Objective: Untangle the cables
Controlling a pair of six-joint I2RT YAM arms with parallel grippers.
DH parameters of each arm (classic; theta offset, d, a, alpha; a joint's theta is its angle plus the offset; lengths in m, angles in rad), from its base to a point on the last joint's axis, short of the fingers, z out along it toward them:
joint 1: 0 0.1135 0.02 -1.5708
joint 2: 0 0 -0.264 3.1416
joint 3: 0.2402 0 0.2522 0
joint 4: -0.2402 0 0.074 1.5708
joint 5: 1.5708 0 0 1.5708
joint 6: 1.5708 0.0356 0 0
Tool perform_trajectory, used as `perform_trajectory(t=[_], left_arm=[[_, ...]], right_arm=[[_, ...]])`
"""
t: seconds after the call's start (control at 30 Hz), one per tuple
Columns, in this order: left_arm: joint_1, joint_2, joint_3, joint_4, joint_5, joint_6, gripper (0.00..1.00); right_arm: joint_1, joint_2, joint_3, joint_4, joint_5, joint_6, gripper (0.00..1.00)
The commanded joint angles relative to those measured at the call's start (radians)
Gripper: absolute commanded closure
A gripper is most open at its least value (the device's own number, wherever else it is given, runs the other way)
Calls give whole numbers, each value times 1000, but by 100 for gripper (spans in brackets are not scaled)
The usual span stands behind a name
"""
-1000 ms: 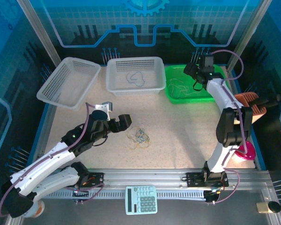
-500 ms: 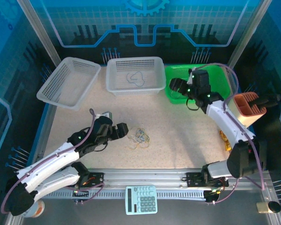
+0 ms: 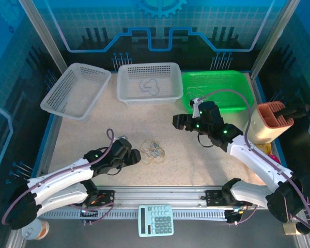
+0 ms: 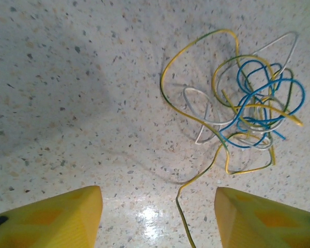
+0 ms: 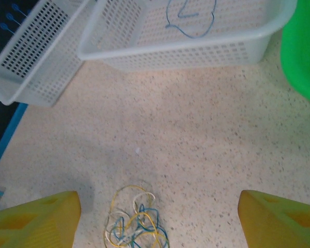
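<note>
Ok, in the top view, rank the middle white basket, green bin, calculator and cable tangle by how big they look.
1. middle white basket and green bin, about alike, unranked.
2. calculator.
3. cable tangle, smallest.

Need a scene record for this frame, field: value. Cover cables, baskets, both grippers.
tangle: blue, yellow and white cables knotted together on the table
separate piece: blue cable lying in the middle white basket
left gripper: open, low over the table just short of the tangle, one yellow strand trailing between its fingers
right gripper: open, holding nothing, beyond the tangle toward the green bin
other container: left white basket, tilted
</note>
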Motion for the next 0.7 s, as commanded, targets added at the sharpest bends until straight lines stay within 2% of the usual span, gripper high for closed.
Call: perform_trajectory(t=[0.0,0.2,0.37,0.67], left_arm=[[-33,60,3,40,-31,-4,44],[-68,162,44,47,-54,19,53],[-72,190,46,67,-64,25,58],[-72,211,68,88,-80,53,58]], right_arm=[[22,-9,-38,-16,22,7,19],[45,-2,-42,-17,25,7,19],[60,-1,-40,-13,24,4,19],[84,15,-48,-7,28,5,19]])
